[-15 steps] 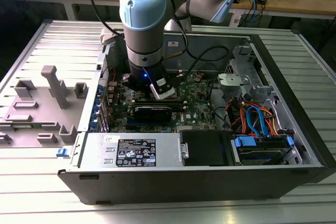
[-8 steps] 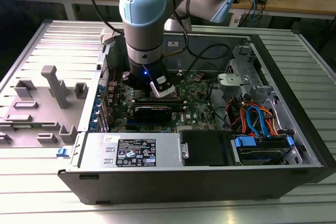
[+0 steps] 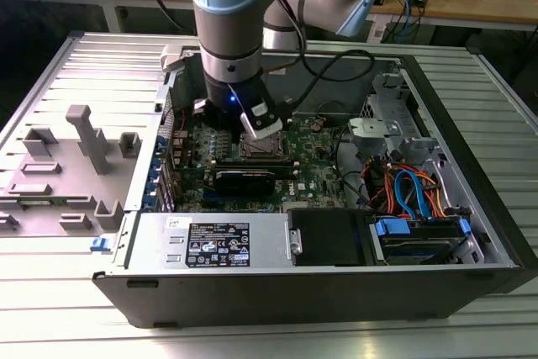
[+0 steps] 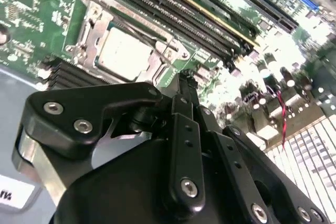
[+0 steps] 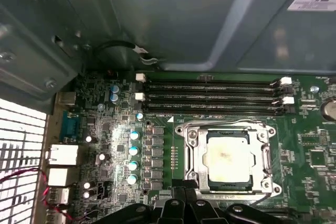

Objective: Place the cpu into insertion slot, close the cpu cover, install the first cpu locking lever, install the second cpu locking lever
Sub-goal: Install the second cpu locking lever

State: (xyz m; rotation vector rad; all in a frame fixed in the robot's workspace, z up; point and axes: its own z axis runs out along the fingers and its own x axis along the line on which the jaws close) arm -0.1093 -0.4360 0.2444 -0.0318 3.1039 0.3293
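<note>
The cpu [image 5: 227,159] lies seated in the insertion slot, framed by the cpu cover [image 5: 195,150] already lowered around it. The hand [image 4: 181,80] — clenched, grasping nothing — hovers just beside the cover's edge; judged step: the first locking lever, which calls for a precise hooking push.

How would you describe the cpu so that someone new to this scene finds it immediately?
Find the open computer case and its green motherboard. Beside the long black memory slots sits a silvery metal cpu cover; the cpu shows through its window. It is the single flat, pale square with a metal top.
</note>
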